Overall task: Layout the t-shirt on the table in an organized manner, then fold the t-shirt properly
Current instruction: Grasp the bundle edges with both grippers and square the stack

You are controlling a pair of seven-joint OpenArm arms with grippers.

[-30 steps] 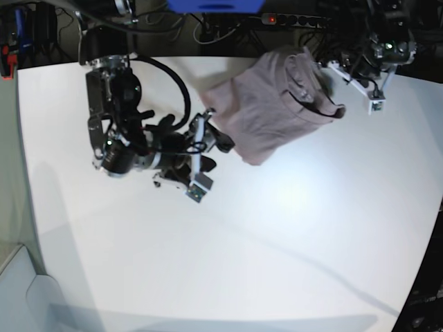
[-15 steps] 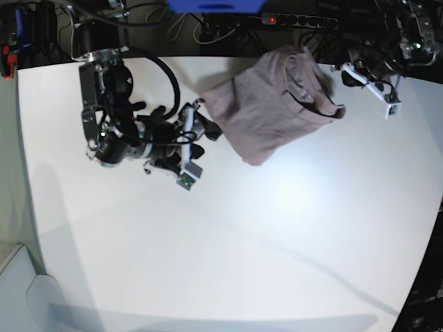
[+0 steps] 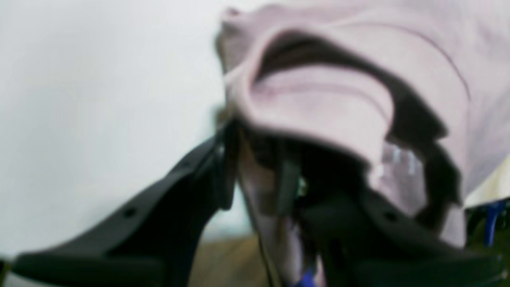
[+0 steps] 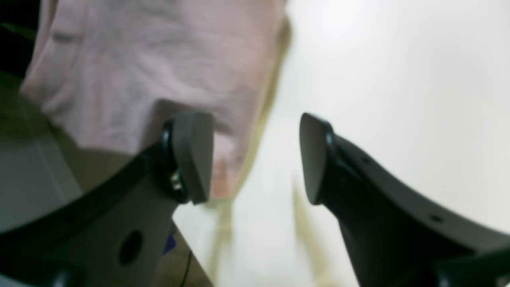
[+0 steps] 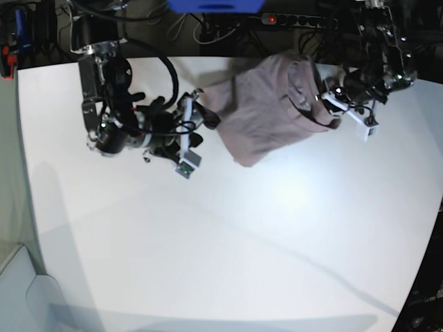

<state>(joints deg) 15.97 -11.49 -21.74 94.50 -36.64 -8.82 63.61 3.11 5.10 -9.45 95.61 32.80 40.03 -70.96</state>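
Note:
The mauve t-shirt [image 5: 266,111] lies bunched at the far edge of the white table [image 5: 277,242], its collar to the right. My left gripper [image 5: 333,104] is at the collar. In the blurred left wrist view its fingers [image 3: 223,167] stand close together with a fold of the t-shirt [image 3: 318,115] between and over them. My right gripper [image 5: 190,135] is open beside the shirt's left corner. In the right wrist view it [image 4: 253,159] is open and empty over the table [image 4: 398,79], with the shirt's edge [image 4: 159,59] behind one fingertip [image 4: 191,155].
The table's far edge runs just behind the shirt. Beyond it lie a power strip with a red light [image 5: 297,19], cables and a blue object [image 5: 214,5]. Dark equipment stands at the far left [image 5: 21,34].
My left gripper has swung left from off the shirt onto its collar. The shirt has shifted slightly left. My right gripper has drawn a little up and left, staying open.

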